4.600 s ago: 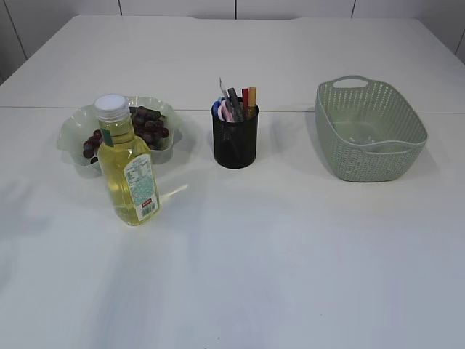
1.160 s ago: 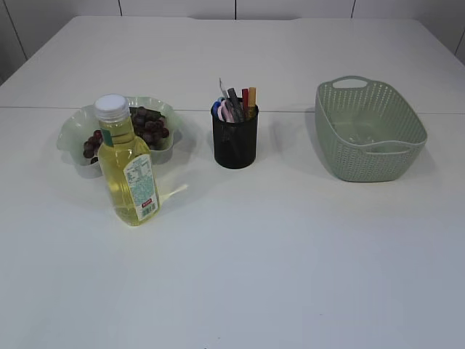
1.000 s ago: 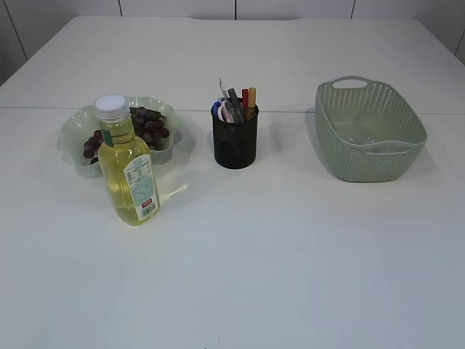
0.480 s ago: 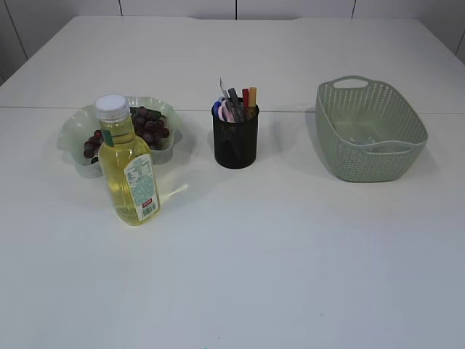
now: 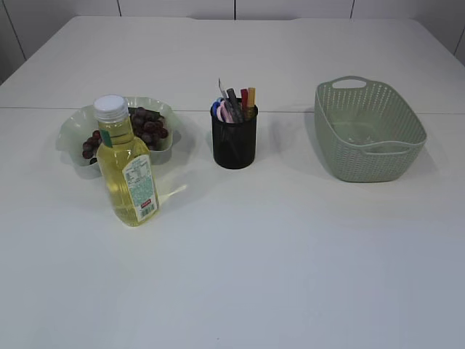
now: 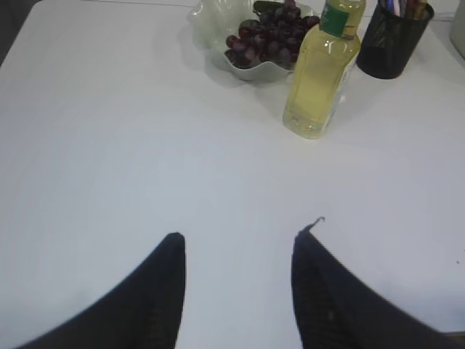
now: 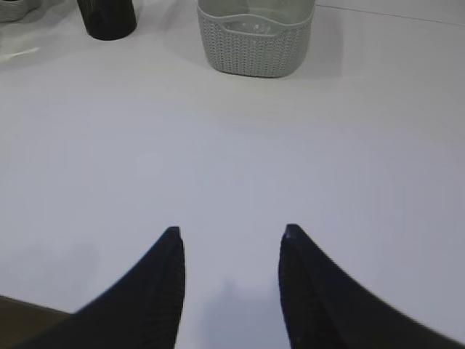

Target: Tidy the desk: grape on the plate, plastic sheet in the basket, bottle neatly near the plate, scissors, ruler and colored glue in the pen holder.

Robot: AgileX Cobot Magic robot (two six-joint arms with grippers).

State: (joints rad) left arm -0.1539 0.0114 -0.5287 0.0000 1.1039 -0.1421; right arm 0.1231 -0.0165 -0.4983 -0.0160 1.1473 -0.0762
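Both the left end effector (image 6: pixel 238 251) and right end effector (image 7: pixel 231 247) are hanging half-open and empty, the tidying looking finished with nothing left to place

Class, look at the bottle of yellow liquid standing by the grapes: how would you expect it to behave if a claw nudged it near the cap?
The bottle is tall on a narrow base, so a high push would probably tip it. It looks nearly full, so likely heavy for its size. Its smooth sides may be slippery.
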